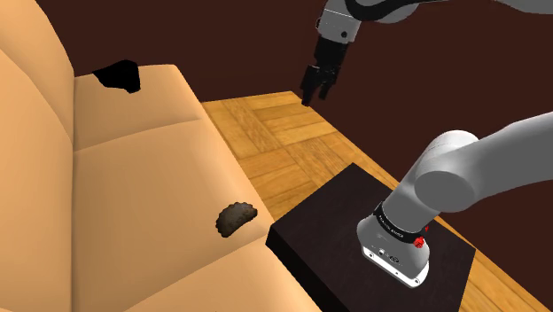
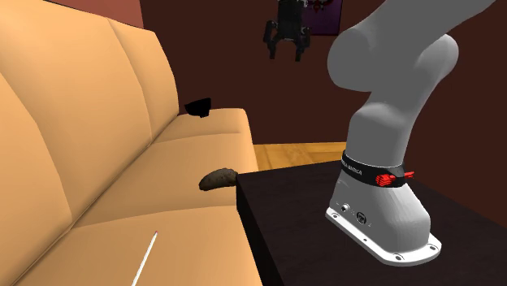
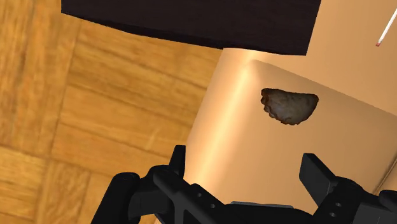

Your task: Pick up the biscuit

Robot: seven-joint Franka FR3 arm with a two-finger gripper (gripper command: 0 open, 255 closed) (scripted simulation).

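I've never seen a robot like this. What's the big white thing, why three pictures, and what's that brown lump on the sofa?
The white thing is a robot arm standing on a dark box beside a tan sofa. At its end is a black hand with two fingers. Two pictures come from cameras standing nearby; the third from a camera on the hand, looking past its fingers. The brown lump is a biscuit lying near the seat's front edge. The hand is open, up in the air, and holds nothing.
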